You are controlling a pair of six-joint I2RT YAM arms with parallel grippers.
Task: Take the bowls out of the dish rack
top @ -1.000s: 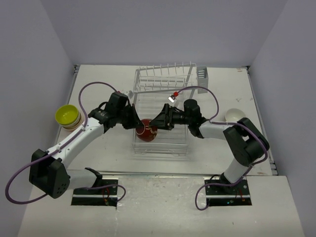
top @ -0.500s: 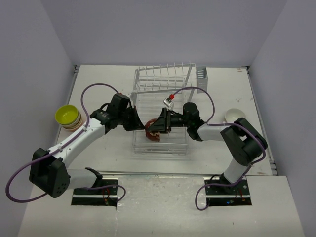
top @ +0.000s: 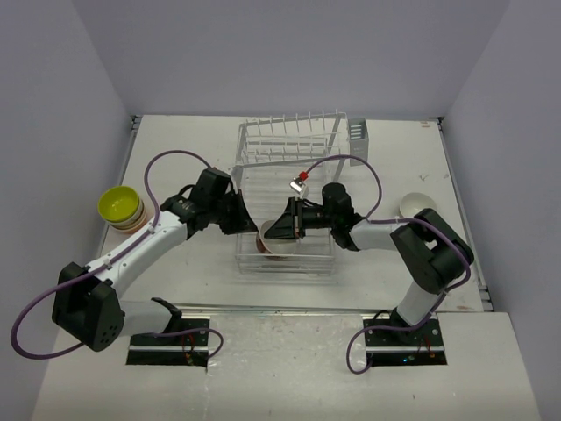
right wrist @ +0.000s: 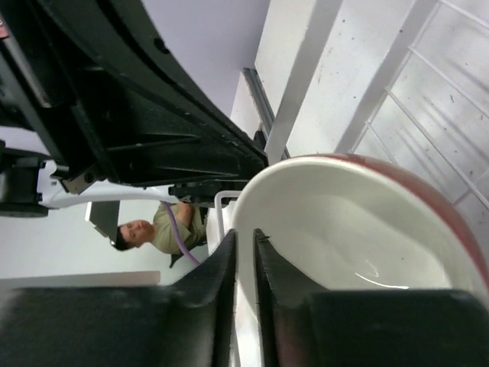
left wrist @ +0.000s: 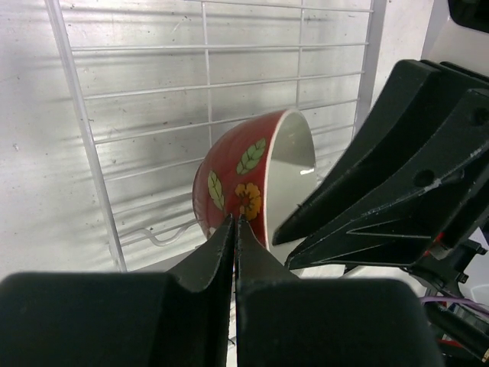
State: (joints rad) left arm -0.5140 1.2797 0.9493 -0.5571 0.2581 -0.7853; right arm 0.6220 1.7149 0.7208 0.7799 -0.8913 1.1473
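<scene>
The dark red bowl (top: 273, 243) with leaf and flower print lies tilted on the flat tray of the white dish rack (top: 308, 260), its white inside showing. My right gripper (top: 279, 233) is nearly shut at its rim; in the right wrist view the fingertips (right wrist: 244, 233) are at the rim of the bowl (right wrist: 359, 222). My left gripper (top: 247, 220) is shut and empty, its tips (left wrist: 233, 222) right at the bowl's outer wall (left wrist: 244, 180). A lime-yellow bowl (top: 118, 203) tops a stack at the left. A cream bowl (top: 415, 204) sits at the right.
The rack's raised tines (top: 294, 132) and cutlery basket (top: 359, 133) stand at the back. The rack grid (left wrist: 153, 115) fills the left wrist view, with the right gripper's black fingers (left wrist: 382, 191) close on the right. Walls enclose the table on three sides.
The right gripper moved a little, nearly closed at the bowl's rim and tipped it, so its white inside now shows instead of the red outside. The left gripper hardly moved.
</scene>
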